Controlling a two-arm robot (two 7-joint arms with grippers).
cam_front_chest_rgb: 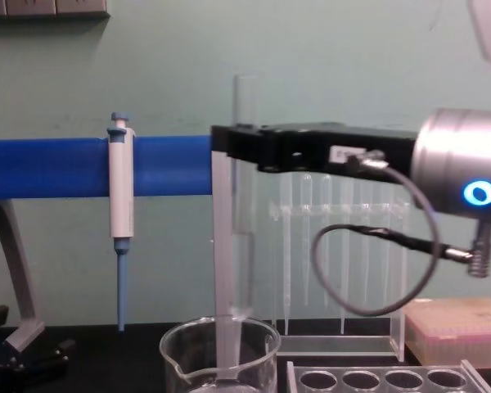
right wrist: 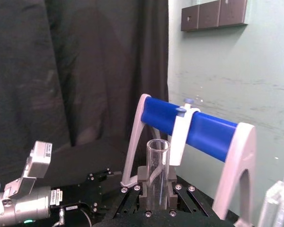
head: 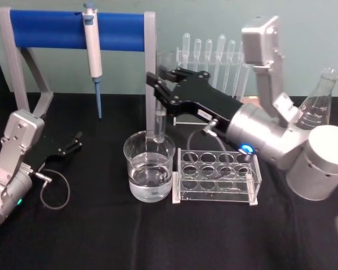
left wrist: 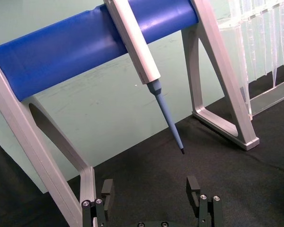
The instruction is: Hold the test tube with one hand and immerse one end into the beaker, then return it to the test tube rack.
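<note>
- Lower left of the head view: left gripper (head: 74, 140) parked above the black tabletop (head: 101, 236), fingers spread wide, holding nothing. Little danger from here.
- Upper left: micropipette (head: 92, 42) hanging tip-down from the blue bar of the pipette stand (head: 45, 29), well apart from the work. Right post of that stand near and behind the tube, though; a lift drifting backward likely to knock glass on metal.
- Centre: beaker (head: 149, 169), part-filled with clear liquid. Upright above it, the test tube (head: 159, 126), lower end not inside the rim; no contact with the liquid. Too deep a descent likely to strike the beaker floor. A sideways move before clearing the rim likely to tip the beaker and spill.
- Just above centre: right gripper (head: 159, 93) clamped around the tube's middle, open rim standing above the fingers. Smooth glass between flat pads, so possible slipping or tilting on the carry.
- Right of centre: test tube rack (head: 217, 177) just beside the beaker, visible holes vacant. Narrow holes; an off-centre descent likely to catch the round end on the top plate and shove the rack. Gripper cable (head: 198, 140) drooping over the back row, liable to snag.
- Far right: Erlenmeyer flask (head: 318, 104) close behind the right arm; a wide swing likely to topple it.
</note>
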